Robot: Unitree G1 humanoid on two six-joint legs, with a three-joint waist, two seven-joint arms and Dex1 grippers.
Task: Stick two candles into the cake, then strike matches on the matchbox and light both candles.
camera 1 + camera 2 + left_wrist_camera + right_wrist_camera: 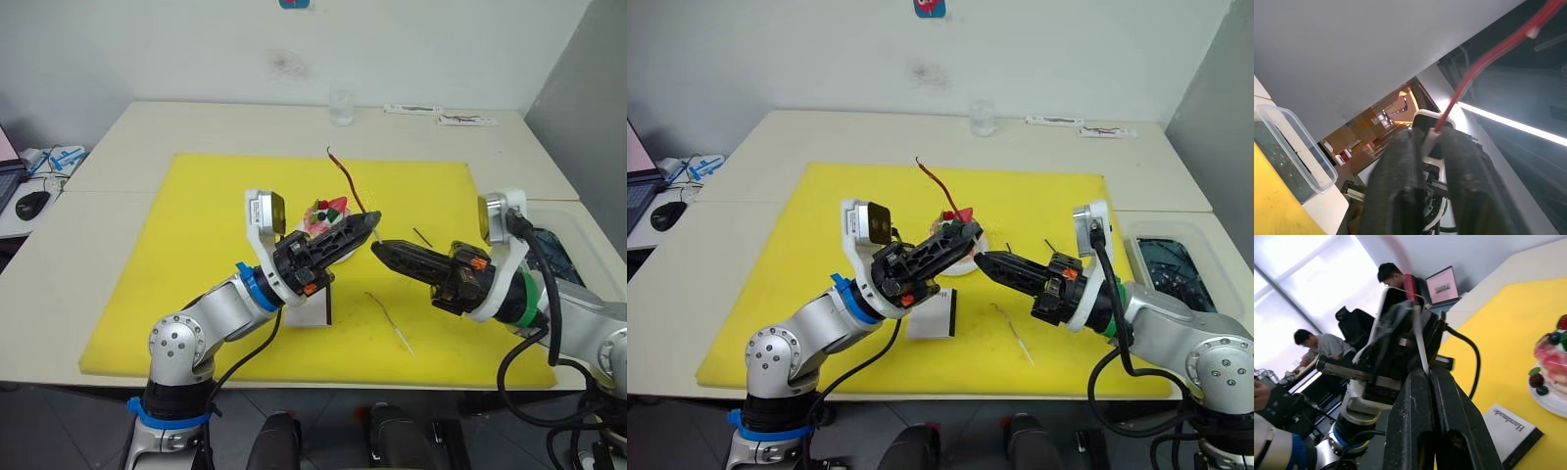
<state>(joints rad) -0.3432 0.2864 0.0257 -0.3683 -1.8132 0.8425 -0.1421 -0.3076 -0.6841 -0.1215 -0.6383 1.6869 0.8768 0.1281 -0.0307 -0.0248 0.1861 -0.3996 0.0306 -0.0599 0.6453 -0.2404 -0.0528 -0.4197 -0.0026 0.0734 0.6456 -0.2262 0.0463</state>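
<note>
We judge the risk to be the thin candle (345, 179) bending or slipping, since the left hand (368, 221) is still closing around it above the cake (328, 220) at frame centre while the right hand (382, 248), pressed together on its pale lower end, crowds in; a second candle (390, 320) lies on the yellow mat (196, 264) lower right. The right wrist view shows the matchbox (1511, 430) lettering and people at desks behind; the eye views do not.

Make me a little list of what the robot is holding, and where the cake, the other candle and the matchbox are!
left gripper: still closing around a candle, raised above the cake
right gripper: fingers together, tip close to the left gripper
cake: on its plate, on the yellow mat
second candle: lying on the mat
matchbox: flat on the mat, below the left arm
</note>
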